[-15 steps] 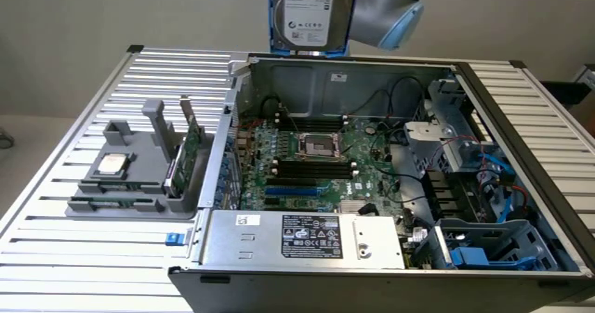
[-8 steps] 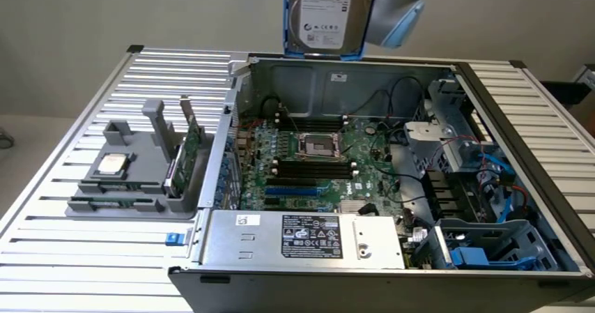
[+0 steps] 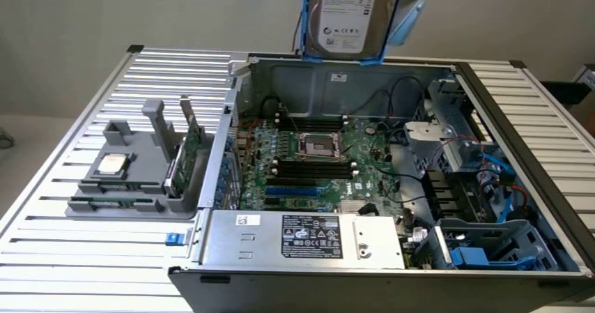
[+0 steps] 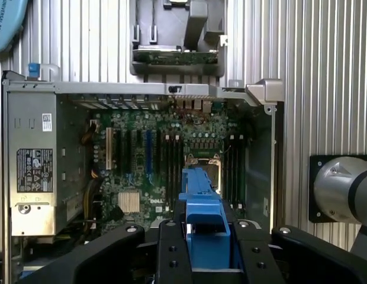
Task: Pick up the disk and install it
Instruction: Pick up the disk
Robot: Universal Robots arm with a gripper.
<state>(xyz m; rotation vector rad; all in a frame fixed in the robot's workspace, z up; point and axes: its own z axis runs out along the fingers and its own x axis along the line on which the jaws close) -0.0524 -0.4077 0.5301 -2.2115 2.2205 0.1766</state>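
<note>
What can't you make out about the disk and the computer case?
- Exterior view: the disk is cut off by the top edge.
- Wrist view: edge-on between the jaws, its label faces away.
- Wrist view: the bottom edge cuts off the drive bay, hiding any free slot.
- Exterior view: power supply label print is too small.

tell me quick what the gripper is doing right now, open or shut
gripper: shut on the disk, holding it up above the open computer case.

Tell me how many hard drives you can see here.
1: the disk, in its blue carrier, held by the gripper above the open computer case. More may be hidden inside the drive cage at the exterior view's lower right.
</note>
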